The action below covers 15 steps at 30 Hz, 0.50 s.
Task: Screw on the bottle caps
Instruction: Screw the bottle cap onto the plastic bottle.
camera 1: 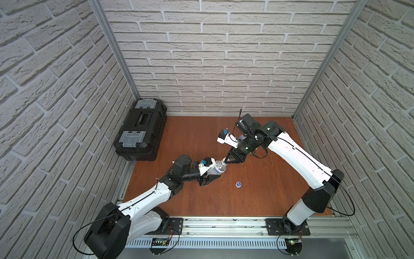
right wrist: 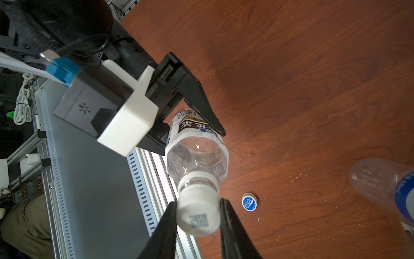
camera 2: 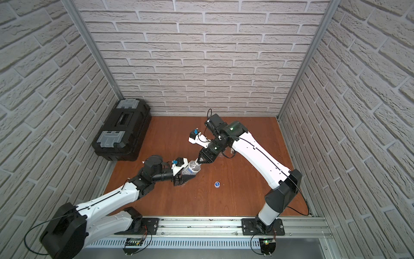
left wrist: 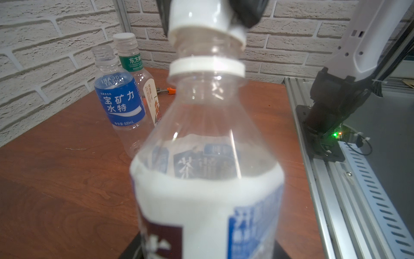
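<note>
Closed black toolbox (camera 1: 141,130) sat far left of white-labelled bottle (left wrist: 208,190); contents unseen. Left pincer (camera 1: 212,173) clamped round that bottle's labelled body; bottle empty, tilted. Right pincer (camera 1: 226,162) nipped tight on wide white cap (right wrist: 198,213), which sat askew over bottle's mouth. Blue cap (right wrist: 249,201), "POCARI SWEAT", lay on surface (camera 1: 201,197) right of bottle. Beyond bottle stood empty uncapped blue-labelled bottle (left wrist: 121,105), "500mL", and green-banded bottle (left wrist: 143,89) with small white cap (left wrist: 124,37) on.

Worktop (camera 1: 201,201): toolbox (camera 1: 141,130) rear left; tea bottle (camera 1: 216,169) tilted at centre, screw cap (right wrist: 198,215) on its neck; Pocari Sweat cap (camera 1: 238,184) right-front of it; Pocari Sweat bottle (left wrist: 118,101) and capped bottle (left wrist: 139,74) behind.
</note>
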Each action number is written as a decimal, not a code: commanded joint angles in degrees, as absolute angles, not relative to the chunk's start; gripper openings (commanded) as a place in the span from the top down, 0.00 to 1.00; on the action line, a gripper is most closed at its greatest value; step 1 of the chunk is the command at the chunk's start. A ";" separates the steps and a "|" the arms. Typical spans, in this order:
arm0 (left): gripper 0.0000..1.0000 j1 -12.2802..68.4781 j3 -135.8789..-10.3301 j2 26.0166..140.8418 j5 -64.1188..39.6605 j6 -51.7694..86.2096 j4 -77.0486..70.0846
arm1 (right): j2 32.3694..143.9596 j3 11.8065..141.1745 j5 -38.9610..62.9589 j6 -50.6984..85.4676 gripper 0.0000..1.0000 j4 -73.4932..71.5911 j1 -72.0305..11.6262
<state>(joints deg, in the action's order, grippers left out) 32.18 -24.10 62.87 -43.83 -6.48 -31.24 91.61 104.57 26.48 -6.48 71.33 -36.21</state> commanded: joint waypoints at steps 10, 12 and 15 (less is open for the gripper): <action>0.52 33.66 -26.46 59.55 -44.23 -9.14 -32.66 | 94.38 103.81 29.71 -9.90 0.71 73.32 -36.21; 0.52 33.66 -26.37 59.33 -43.80 -8.60 -33.45 | 94.71 103.40 31.14 -10.26 0.71 72.98 -36.29; 0.52 33.89 -26.02 59.32 -42.85 -6.63 -35.67 | 94.69 102.72 34.79 -11.00 0.71 71.57 -36.52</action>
<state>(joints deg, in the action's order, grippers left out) 32.88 -24.38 61.23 -42.76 -7.97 -26.55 93.32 104.38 30.20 -9.32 72.75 -35.75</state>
